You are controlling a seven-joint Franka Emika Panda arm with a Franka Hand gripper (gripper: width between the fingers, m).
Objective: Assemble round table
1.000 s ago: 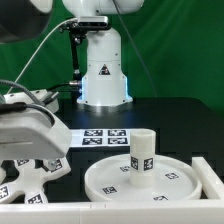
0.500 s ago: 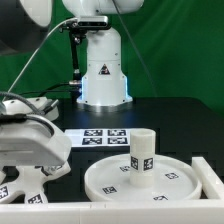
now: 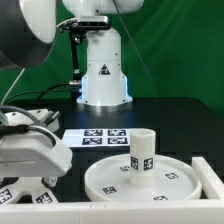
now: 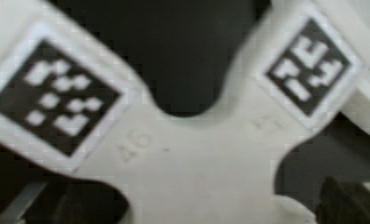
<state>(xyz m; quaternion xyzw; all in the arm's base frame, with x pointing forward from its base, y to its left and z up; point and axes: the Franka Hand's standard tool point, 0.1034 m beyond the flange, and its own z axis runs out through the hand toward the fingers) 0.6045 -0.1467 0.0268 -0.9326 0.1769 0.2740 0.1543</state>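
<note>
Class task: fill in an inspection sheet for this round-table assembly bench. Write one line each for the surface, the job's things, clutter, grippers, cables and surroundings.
Surface: black table, with the marker board lying flat on it.
Job's things: round disc lies flat, with the short cylinder upright at its middle. The cross-shaped piece lies at the exterior view's left, under the gripper.
Clutter: nothing seen.
Grippers: gripper open, close over the cross-shaped piece; contact cannot be told.
Cables: black cable runs toward the robot base.
Surroundings: green backdrop; white bars at the frame edges.
</note>
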